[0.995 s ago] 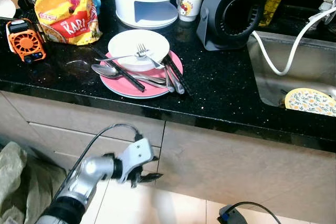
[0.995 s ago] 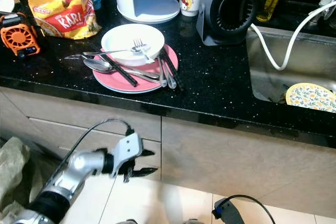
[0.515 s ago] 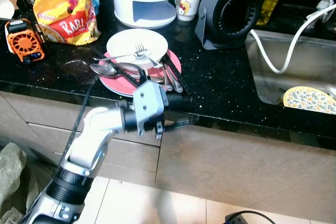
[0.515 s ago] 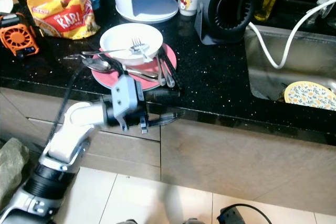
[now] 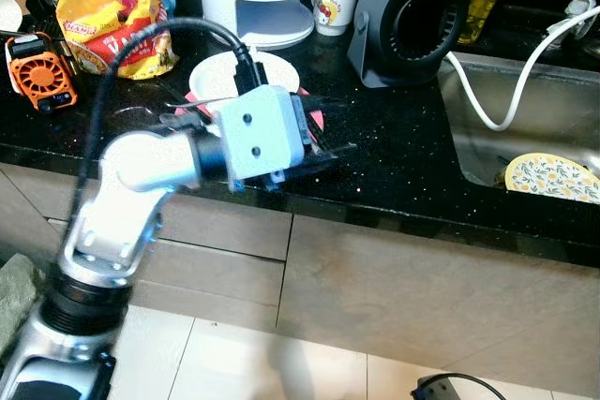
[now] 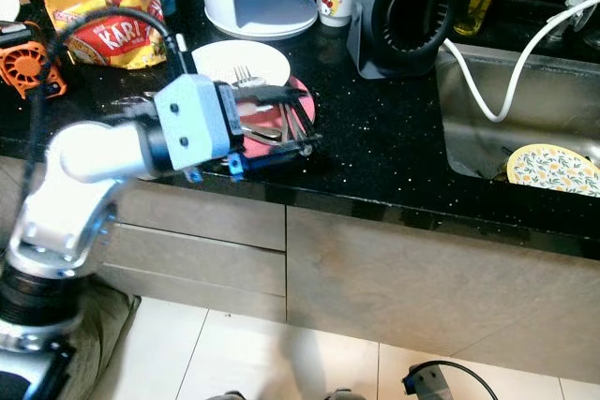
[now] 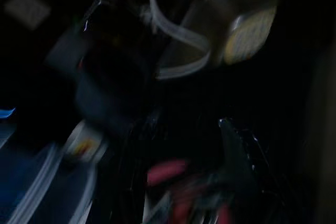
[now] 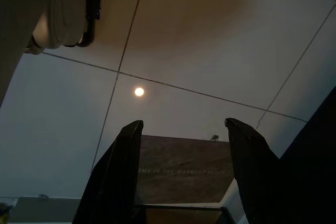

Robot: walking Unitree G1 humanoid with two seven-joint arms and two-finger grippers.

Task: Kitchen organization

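While my left arm reaches over the front edge of the black worktop [image 5: 394, 161], my left pincer [image 6: 292, 121] hovers in the middle left of the frame, right above the pink plate [image 6: 302, 105]. Its two black fingers stand apart, one over the plate's far side and one near its front rim, and they hold nothing. The white bowl [image 6: 246, 63] sits on the plate just behind the pincer, a fork [image 6: 241, 73] lying in it; the rest of the cutlery [image 6: 298, 124] lies on the plate between the fingers (my wrist housing hides much of it). The yellow snack bag [image 5: 105, 21] stands at upper left, the dark round fan [image 5: 410, 21] at upper centre. My right pincer [image 8: 185, 135] hangs idle, fingers spread and empty, over pale floor tiles [image 8: 210, 51].
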